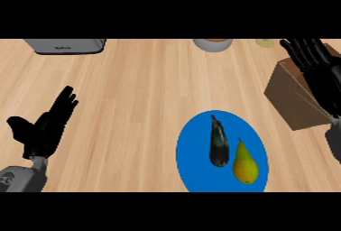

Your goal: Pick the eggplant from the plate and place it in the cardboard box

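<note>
Left hand (43, 128): open, fingers straight and pointing up, resting at the view's left edge. It holds nothing and is well apart from the plate.
Grey appliance (65, 45): at the counter's far edge, beyond the left hand. It plays no part in the task.
Blue plate (196, 153): flat on the wooden counter between the two hands, nearer the right one.
Eggplant (219, 142): lies lengthwise on the plate, thin stem end pointing away from the robot. It is nearer the robot than the right hand and to that hand's left, and neither hand touches it.
Eggplant handling: probably light and fairly stiff with a little give. The dark skin looks glossy, so likely slippery, and the long round body may roll if nudged.
Where to hold: best judged across the thick lower middle, fingers on one flank and thumb on the other. The narrow stem end offers less to grip.
Pear (244, 164): just beside the eggplant, on the right hand's side; whether they touch cannot be told. A reach from the right could knock it.
Cardboard box (293, 97): near the plate's right, partly behind the right hand, its opening not plainly shown.
Right hand (320, 76): open, fingers straight and up, at the right edge over the box, holding nothing. The pick is not yet begun.
</note>
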Controlling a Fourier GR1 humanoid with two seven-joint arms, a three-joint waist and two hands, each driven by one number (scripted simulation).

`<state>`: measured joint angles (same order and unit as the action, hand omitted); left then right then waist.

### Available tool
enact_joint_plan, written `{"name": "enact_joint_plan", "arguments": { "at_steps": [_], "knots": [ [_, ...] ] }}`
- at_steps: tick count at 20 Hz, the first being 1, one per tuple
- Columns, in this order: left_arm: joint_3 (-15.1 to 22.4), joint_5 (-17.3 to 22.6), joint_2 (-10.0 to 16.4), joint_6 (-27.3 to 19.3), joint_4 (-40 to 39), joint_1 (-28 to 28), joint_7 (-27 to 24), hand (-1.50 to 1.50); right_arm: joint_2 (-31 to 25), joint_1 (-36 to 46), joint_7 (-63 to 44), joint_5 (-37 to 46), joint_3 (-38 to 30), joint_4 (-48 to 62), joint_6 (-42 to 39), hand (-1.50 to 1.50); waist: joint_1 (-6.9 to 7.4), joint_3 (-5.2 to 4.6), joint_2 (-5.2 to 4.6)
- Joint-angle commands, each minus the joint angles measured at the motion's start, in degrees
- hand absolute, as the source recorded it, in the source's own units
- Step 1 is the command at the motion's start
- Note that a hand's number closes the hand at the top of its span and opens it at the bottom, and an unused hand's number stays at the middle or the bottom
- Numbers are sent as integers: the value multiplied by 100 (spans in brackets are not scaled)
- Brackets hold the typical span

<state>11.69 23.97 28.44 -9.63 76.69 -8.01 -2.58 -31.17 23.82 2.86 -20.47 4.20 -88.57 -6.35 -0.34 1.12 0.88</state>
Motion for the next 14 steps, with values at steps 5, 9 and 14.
{"name": "enact_joint_plan", "arguments": {
  "at_steps": [5, 9, 14],
  "knots": [
    [-490, 387, 253, -63, 641, 69, 539, 0, 454, -505, -1822, -470, -90, 483, 893, -150, 109, -116, -49],
    [-469, 628, 140, 116, 703, 366, 583, 0, 403, -1098, -839, 1187, -403, 451, 2725, -150, -42, -114, -33],
    [-740, 691, 270, 195, 1304, 771, 798, 0, 644, -1839, -643, 1639, 223, -1265, 2665, -150, 13, -114, -56]
  ]
}}
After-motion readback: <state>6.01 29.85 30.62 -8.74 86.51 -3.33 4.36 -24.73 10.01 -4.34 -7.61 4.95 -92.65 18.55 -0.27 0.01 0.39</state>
